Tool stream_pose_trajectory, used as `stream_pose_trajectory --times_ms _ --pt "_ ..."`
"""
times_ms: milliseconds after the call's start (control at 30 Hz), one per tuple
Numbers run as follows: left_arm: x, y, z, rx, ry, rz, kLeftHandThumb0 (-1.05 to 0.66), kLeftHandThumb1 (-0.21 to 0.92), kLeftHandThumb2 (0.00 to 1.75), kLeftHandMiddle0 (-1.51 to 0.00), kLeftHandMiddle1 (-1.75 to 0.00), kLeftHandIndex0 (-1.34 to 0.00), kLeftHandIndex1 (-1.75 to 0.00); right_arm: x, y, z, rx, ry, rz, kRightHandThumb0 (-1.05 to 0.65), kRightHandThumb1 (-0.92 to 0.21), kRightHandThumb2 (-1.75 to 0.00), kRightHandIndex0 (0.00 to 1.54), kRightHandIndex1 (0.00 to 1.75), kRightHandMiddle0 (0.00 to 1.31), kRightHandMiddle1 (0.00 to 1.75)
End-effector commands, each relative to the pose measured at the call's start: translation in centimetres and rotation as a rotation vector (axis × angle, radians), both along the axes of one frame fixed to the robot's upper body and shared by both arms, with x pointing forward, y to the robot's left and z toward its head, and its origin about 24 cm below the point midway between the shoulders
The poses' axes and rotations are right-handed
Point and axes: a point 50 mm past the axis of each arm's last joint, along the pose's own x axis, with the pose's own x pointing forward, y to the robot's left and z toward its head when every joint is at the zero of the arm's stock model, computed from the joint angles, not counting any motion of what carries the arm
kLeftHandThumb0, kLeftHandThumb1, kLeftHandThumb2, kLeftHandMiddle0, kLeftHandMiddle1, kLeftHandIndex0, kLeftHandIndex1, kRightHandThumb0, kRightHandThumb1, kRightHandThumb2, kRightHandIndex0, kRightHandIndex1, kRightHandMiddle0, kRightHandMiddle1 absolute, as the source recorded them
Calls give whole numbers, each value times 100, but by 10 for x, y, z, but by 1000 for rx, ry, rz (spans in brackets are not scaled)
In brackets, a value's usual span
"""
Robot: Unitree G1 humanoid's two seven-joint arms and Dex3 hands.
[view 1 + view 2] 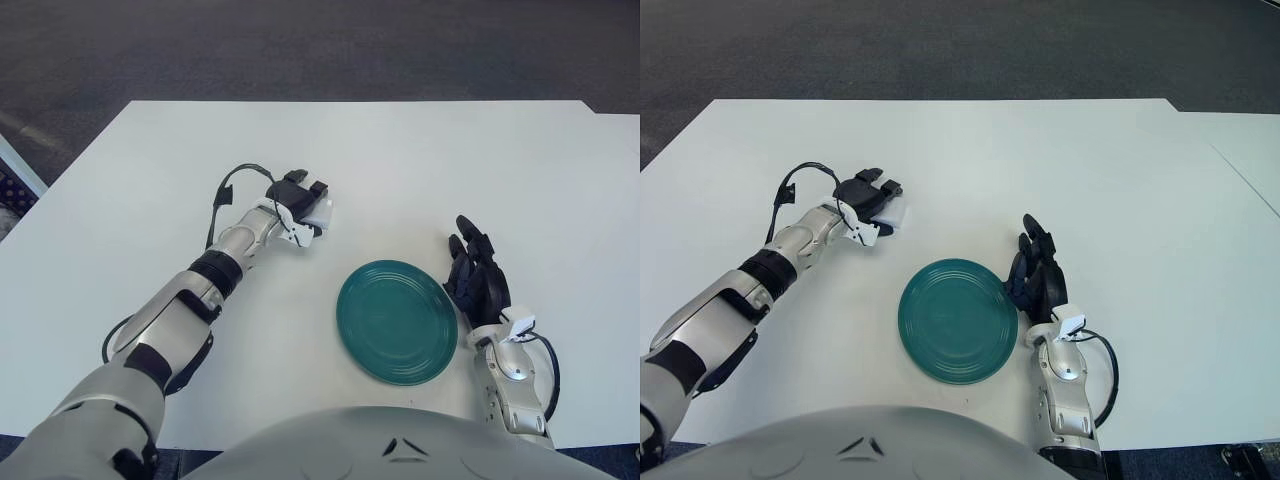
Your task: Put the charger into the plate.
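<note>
A small white charger (321, 213) is at the middle of the white table (420, 160), up and to the left of the plate. My left hand (300, 196) reaches over it from the left, its dark fingers curled over the top of the charger but not yet closed on it. I cannot tell whether the charger is lifted off the table. The teal plate (372, 345) lies flat near the front edge and holds nothing. My right hand (477, 272) shows just right of the plate with its fingers spread, holding nothing. The charger also shows in the right eye view (899, 217).
The table's far edge meets dark carpet (300, 50). A second white table surface (1250, 150) adjoins at the right. My own torso (400, 445) shows at the bottom.
</note>
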Motion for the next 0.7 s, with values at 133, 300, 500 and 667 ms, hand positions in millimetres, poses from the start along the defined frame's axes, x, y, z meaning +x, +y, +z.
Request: stream_pose_trajectory --times_ms 133,300,500,667 --pt "1 2 3 48 44 -91 -85 92 33 -51 -172 -36 -167 -15 -1 -28 46 167 -19 -86 -92 -86 9 1 0 39" --pt "0 3 -1 36 25 -109 -54 60 85 -72 -174 -48 -173 -15 -2 -28 53 160 -24 -85 -92 -86 9 1 0 39" --pt "-4 2 -3 -73 -28 -124 -47 37 123 -88 -175 -57 -174 -15 -3 -28 60 160 -36 -84 -92 -85 9 1 0 39" --pt "-6 1 -4 -133 -29 -125 -49 27 136 -97 -175 -64 -175 -14 -4 -28 60 160 -41 -83 -92 -85 9 0 0 40"
